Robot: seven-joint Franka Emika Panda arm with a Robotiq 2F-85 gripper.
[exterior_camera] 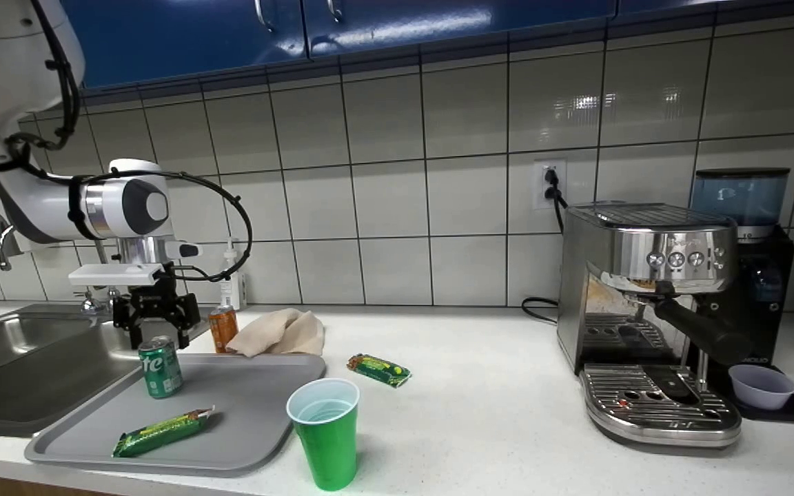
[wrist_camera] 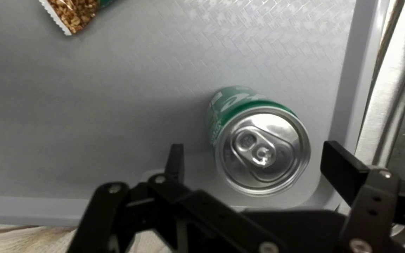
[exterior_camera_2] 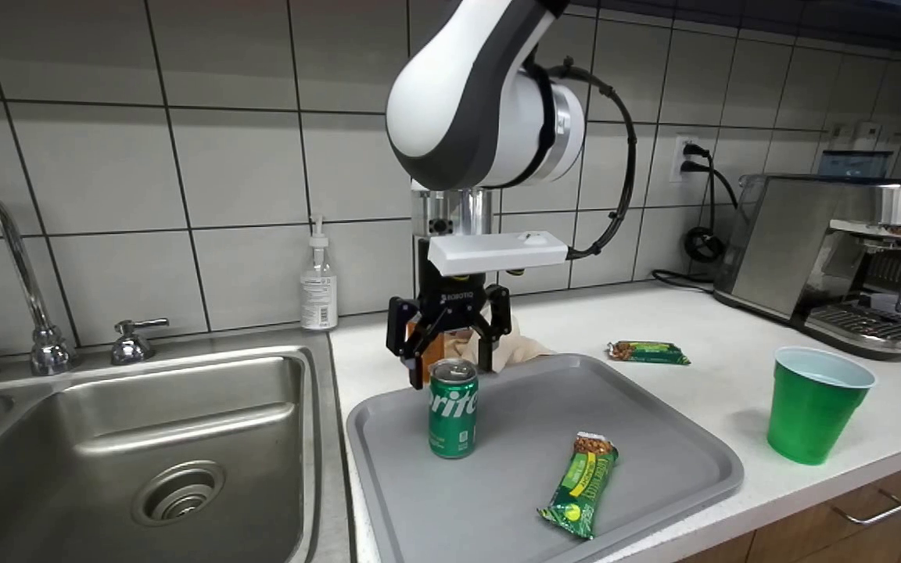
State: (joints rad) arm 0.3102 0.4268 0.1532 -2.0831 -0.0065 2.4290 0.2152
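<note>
One green Sprite can (exterior_camera_2: 452, 414) stands upright on the gray tray (exterior_camera_2: 669, 461), near the corner beside the sink (exterior_camera_2: 333, 469). The gripper (exterior_camera_2: 451, 371) is spread wide over it, a finger (wrist_camera: 177, 165) on either side of the lid (wrist_camera: 262, 154), neither touching in the wrist view. The can sits closer to the sink-side finger (wrist_camera: 343, 172), so a sideways drift or lopsided squeeze could tip it; the fingertips (exterior_camera_2: 417, 377) look about level with the lid, so a hold taken this high might slip off. One granola bar (exterior_camera_2: 582, 485) lies on the tray, well apart from the can; another granola bar (exterior_camera: 378, 370) rests on the white surface (exterior_camera: 466, 413). Toward the tiled wall (exterior_camera: 466, 172), just past the tray's rim, an orange can (exterior_camera: 223, 329) and a beige cloth (exterior_camera: 280, 334) could be bumped by a low swing of the arm (exterior_camera_2: 427, 117). Near the tray stands a green plastic cup (exterior_camera_2: 814, 414), probably easy to topple.
</note>
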